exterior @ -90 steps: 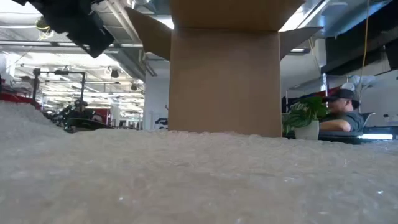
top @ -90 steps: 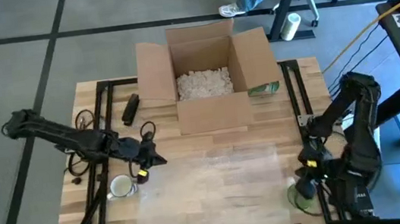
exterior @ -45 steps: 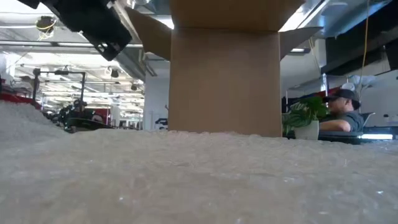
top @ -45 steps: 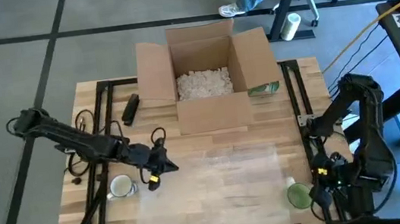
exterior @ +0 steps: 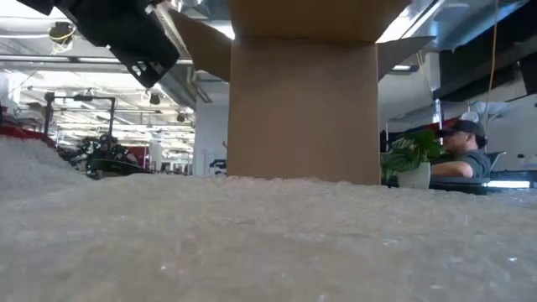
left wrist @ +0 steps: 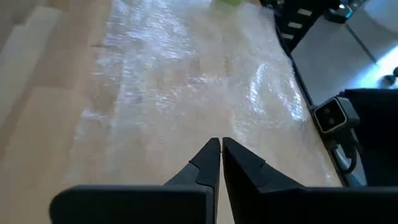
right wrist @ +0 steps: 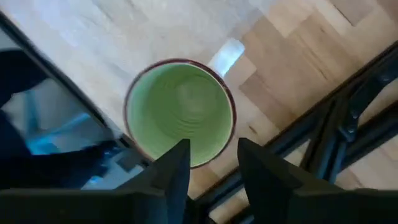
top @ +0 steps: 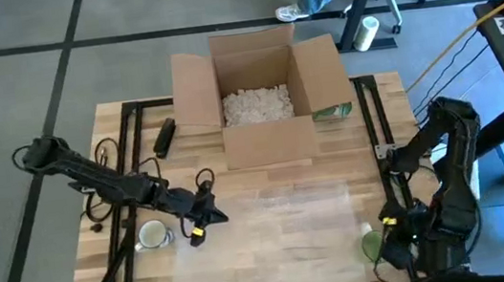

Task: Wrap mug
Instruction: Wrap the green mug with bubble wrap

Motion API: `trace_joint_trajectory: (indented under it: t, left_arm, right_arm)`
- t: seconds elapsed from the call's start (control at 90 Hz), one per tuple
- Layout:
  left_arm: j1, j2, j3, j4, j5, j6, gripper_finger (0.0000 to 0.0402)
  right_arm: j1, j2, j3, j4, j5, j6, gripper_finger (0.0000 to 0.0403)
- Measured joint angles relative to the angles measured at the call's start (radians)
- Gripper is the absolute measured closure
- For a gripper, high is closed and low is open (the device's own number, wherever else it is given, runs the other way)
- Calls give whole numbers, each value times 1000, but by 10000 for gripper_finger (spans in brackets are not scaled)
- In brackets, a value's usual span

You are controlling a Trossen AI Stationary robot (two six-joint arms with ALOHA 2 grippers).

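A mug (right wrist: pixel 180 112), green inside, stands upright on the table's near right corner (top: pixel 368 240), its pale handle (right wrist: pixel 227 55) sticking out sideways. My right gripper (right wrist: pixel 211 149) hovers open over it, pointing down, one finger over the mug's mouth and the other outside its wall. A clear sheet of bubble wrap (top: pixel 275 210) lies flat on the table's middle. My left gripper (top: pixel 207 214) is shut, with nothing in it, above the sheet's left edge (left wrist: pixel 124 93). In the low view it hangs clear of the table (exterior: pixel 126 38). My right gripper comes at the mug from above with the near part of its rim (right wrist: pixel 205 163) between the open fingers. I cannot tell whether either finger touches the rim. The mug stands on the table.
An open cardboard box (top: pixel 261 96) with white packing peanuts stands at the table's far middle. A second, pale mug (top: pixel 153 235) stands near the left arm. A black object (top: pixel 165 137) lies left of the box. A person sits beyond the table (exterior: pixel 457 155).
My left gripper has gone toward the table's right and a little toward its near edge, out over the bubble wrap's left edge. My right gripper drew off toward the right edge, then came back over the green mug.
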Motion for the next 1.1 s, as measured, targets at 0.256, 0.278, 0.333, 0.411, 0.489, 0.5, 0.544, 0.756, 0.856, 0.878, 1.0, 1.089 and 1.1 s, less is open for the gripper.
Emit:
trace_joint_trajectory:
  t: [0.256, 0.278, 0.333, 0.411, 0.489, 0.5, 0.544, 0.756, 0.856, 0.878, 1.0, 1.089, 1.1]
  left_arm:
    - [-69, 78, 0, 122, -63, -51, 402]
    - [-76, 82, 0, 127, -72, -56, 402]
    - [-91, 91, 0, 129, -91, -79, 402]
    - [-110, 98, 0, 127, -116, -106, 402]
    - [-130, 101, 0, 130, -139, -132, 402]
    - [-134, 101, 0, 130, -142, -133, 402]
    - [-146, 101, 0, 130, -153, -143, 402]
    - [-205, 101, 0, 129, -216, -192, 402]
    - [-228, 101, 0, 129, -232, -209, 402]
    - [-230, 101, 0, 129, -237, -212, 402]
    - [-245, 101, 0, 129, -267, -214, 402]
    - [-245, 101, 0, 129, -270, -214, 402]
    - [-245, 101, 0, 129, -270, -214, 402]
  right_arm:
    - [-9, 89, 0, 18, -12, -57, 281]
    - [-9, 95, 0, 20, -12, -59, 281]
    - [-9, 111, 0, 23, -13, -67, 282]
    - [-8, 124, 0, 21, -6, -81, 283]
    - [-8, 124, -12, 24, 10, -84, 292]
    - [-8, 124, -16, 25, 10, -84, 293]
    - [-8, 127, -29, 27, 8, -85, 301]
    - [6, 126, -74, 76, 24, -84, 333]
    - [6, 126, -75, 91, 39, -84, 342]
    - [6, 126, -75, 91, 40, -85, 344]
    - [5, 126, -75, 89, 41, -89, 353]
    - [5, 126, -75, 86, 41, -89, 364]
    - [5, 126, -76, 86, 41, -89, 365]
